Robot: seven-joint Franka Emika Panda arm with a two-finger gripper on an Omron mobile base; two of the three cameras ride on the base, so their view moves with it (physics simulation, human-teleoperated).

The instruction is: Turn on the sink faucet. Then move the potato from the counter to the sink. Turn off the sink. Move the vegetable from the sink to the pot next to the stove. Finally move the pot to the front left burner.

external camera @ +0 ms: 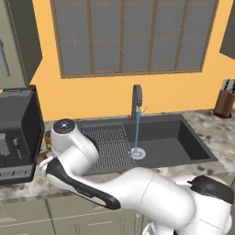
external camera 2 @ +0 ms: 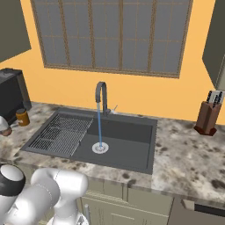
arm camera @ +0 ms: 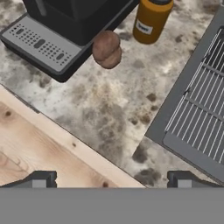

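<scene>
The gripper (arm camera: 111,179), jaws spread fully and holding nothing, hovers over the speckled counter (arm camera: 105,109), its two dark fingertips (arm camera: 39,179) framing bare stone and the edge of a wooden board (arm camera: 30,148). Ahead of the fingertips, and slightly toward the left tip's side, lies the potato (arm camera: 106,49), well apart from them, touching or nearly touching the front corner of the black coffee machine (arm camera: 57,30); an orange jar (arm camera: 151,19) stands just beyond and to the other side. Water already runs from the faucet (external camera 2: 101,97) into the sink (external camera 2: 127,145), so picking up the potato appears to be the step in hand. A good approach would advance to centre the potato between the jaws, descend vertically, and orient the closing axis to keep both fingers clear of machine and jar.
</scene>
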